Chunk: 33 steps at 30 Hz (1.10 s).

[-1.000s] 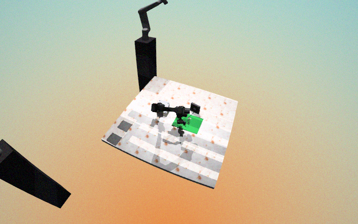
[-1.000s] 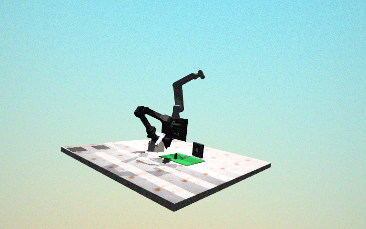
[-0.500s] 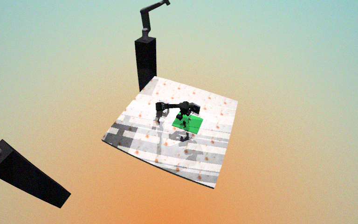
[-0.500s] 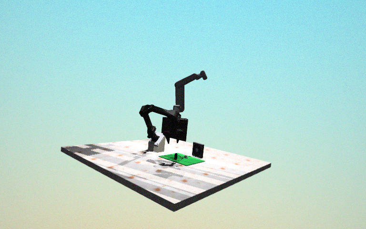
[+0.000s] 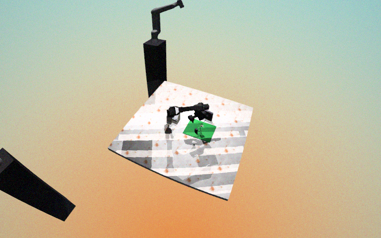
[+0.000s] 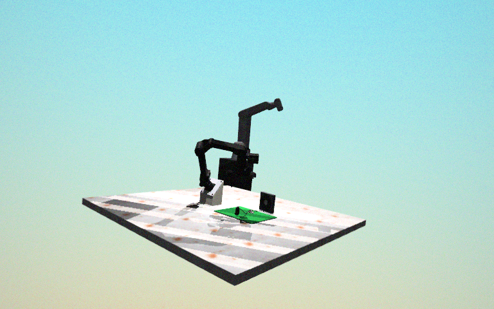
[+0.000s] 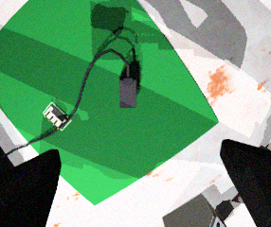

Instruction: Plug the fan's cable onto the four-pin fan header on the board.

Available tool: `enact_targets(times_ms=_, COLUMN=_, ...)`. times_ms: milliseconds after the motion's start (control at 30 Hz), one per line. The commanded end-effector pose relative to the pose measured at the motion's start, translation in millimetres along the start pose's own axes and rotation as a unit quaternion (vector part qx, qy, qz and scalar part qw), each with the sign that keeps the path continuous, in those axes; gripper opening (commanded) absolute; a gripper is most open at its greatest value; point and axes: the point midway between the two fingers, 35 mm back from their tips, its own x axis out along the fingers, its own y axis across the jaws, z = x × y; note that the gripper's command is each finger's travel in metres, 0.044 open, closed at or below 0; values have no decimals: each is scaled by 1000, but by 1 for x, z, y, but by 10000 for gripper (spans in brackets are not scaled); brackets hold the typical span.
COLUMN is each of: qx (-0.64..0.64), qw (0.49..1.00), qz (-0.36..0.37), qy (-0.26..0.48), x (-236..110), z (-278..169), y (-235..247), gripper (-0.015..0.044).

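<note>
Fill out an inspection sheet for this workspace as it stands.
Surface: patterned white-grey table, orange specks.
Job's things: green board; grey plug on it, apart from the white header; fan upright beside the board.
Clutter: none.
Grippers: gripper open, holding nothing, above the board.
Cables: fan's cable loops across the board past the header.
Surroundings: two black pillars, plain backdrop.
</note>
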Motion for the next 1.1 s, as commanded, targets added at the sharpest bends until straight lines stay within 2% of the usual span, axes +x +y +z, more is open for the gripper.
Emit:
enact_targets(times_ms=0, qx=11, qw=1000, qz=1, qy=1, x=0, z=0, y=3, gripper=440)
enact_targets(times_ms=100, qx=11, qw=1000, qz=2, qy=1, x=21, z=1, y=6, gripper=440)
enact_targets(times_ms=300, qx=11, qw=1000, qz=0, qy=-1, x=95, z=0, y=3, gripper=440)
enact_targets(times_ms=1067, qx=11, qw=1000, qz=0, qy=-1, x=123, z=1, y=3, gripper=440)
